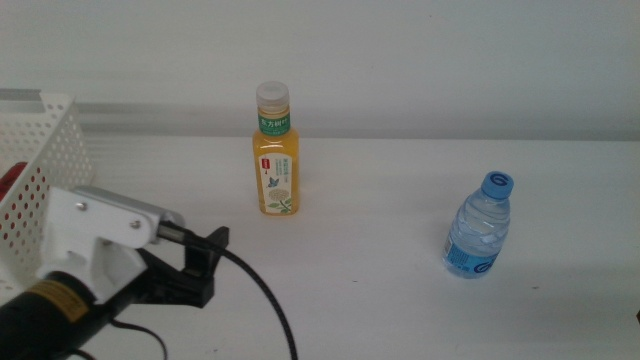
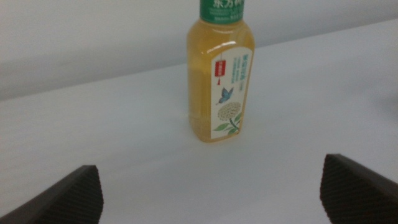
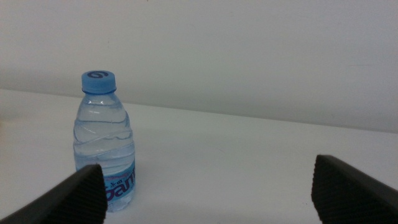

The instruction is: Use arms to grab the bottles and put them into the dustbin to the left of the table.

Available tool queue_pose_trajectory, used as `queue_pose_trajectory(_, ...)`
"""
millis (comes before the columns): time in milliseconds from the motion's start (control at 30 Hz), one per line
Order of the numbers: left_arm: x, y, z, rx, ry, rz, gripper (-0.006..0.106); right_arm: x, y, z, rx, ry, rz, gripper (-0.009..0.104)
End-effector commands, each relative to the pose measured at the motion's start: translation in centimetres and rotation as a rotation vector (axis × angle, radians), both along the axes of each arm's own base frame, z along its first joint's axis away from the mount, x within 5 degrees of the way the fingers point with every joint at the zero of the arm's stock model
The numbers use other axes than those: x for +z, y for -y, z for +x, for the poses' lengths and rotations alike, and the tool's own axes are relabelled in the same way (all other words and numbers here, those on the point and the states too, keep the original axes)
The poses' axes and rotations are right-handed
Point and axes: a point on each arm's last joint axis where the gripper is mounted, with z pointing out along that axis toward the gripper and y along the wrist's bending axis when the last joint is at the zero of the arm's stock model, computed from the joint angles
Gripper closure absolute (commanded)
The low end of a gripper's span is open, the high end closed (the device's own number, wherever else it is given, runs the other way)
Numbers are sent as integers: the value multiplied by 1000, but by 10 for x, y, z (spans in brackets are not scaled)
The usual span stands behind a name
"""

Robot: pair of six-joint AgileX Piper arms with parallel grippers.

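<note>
A yellow juice bottle (image 1: 275, 155) with a white cap stands upright at the table's middle back. My left gripper (image 1: 212, 252) comes in from the lower left, open and short of that bottle. In the left wrist view the juice bottle (image 2: 221, 87) stands ahead of the wide-apart jaws of the left gripper (image 2: 214, 196), untouched. A small clear water bottle (image 1: 480, 225) with a blue cap stands at the right. The right wrist view shows this water bottle (image 3: 104, 140) ahead of one jaw of the open right gripper (image 3: 214, 193). The white perforated dustbin (image 1: 45, 160) sits at the far left.
A red patch (image 1: 8, 180) shows through the dustbin's wall, too little of it to identify. The white table (image 1: 380, 300) spreads flat between the two bottles. A black cable (image 1: 270, 305) trails from the left arm across the front.
</note>
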Motion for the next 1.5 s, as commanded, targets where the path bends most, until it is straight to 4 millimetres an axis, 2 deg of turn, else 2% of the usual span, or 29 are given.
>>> queue_pose_trajectory(0, -5, 5, 6, 14, 19, -41, 7, -11, 0, -1, -3, 8, -11, 7)
queue_pose_trajectory(700, -37, 38, 58, 51, -30, -50, 7, -11, 0, -1, -3, 8, -11, 7)
queue_pose_trajectory(1133, -53, 70, 89, 52, -30, -86, 7, -11, 0, -1, -3, 8, -11, 7)
queue_pose_trajectory(1467, -64, 80, 107, 63, -5, -95, 7, -11, 0, -1, -3, 8, -11, 7)
